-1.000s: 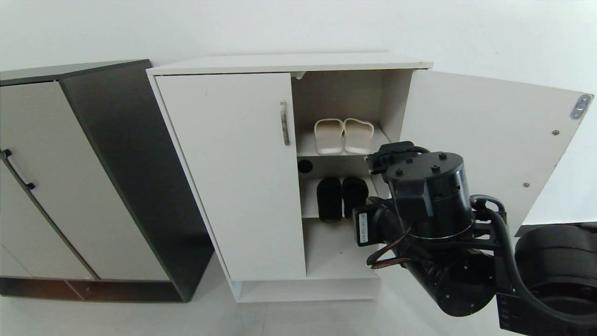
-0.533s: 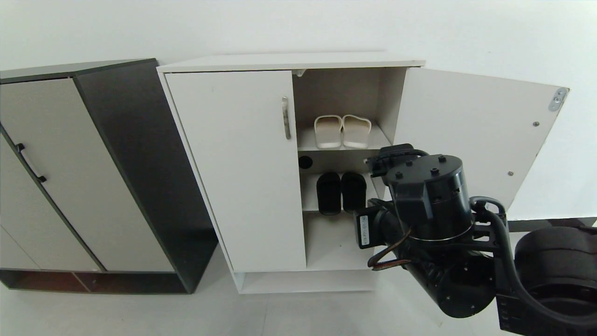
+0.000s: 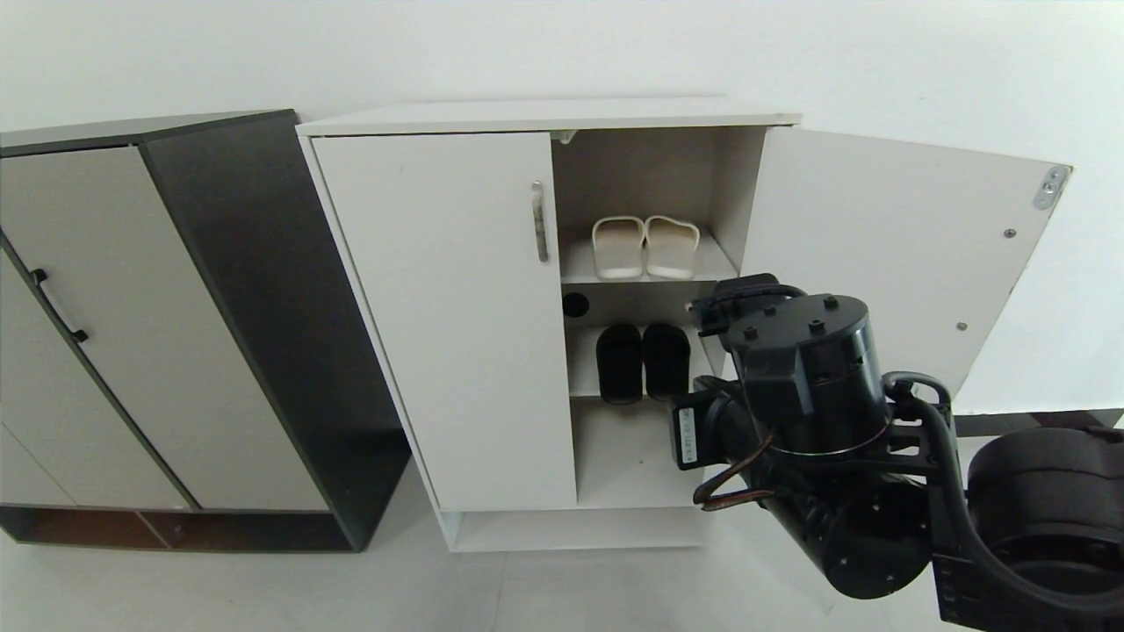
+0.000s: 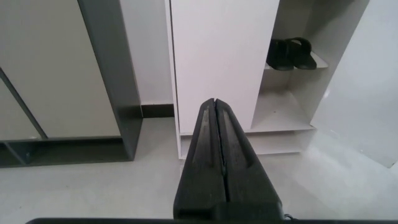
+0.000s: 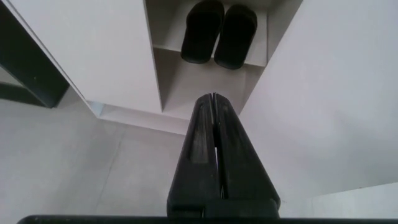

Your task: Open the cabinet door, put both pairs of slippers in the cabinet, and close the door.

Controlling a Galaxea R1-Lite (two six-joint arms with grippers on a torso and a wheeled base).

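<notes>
The white cabinet [image 3: 544,118] stands with its right door [image 3: 887,254] swung wide open and its left door [image 3: 448,316] closed. A beige pair of slippers [image 3: 645,247] lies on the upper shelf. A black pair of slippers [image 3: 643,361] [image 5: 219,31] [image 4: 291,53] lies on the middle shelf. My right gripper [image 5: 214,102] is shut and empty, held low in front of the open compartment. My left gripper [image 4: 214,106] is also shut and empty, facing the closed left door from farther back.
A dark-sided cabinet [image 3: 219,325] with a grey door [image 3: 79,351] and black handle [image 3: 57,305] stands close to the left of the white one. The bottom shelf [image 3: 628,456] of the open compartment is bare. Pale floor [image 3: 439,597] lies in front.
The head view shifted between one second and half a second ago, so the camera moved. Since then nothing has visibly moved; the slippers lie where they were and the door stays open.
</notes>
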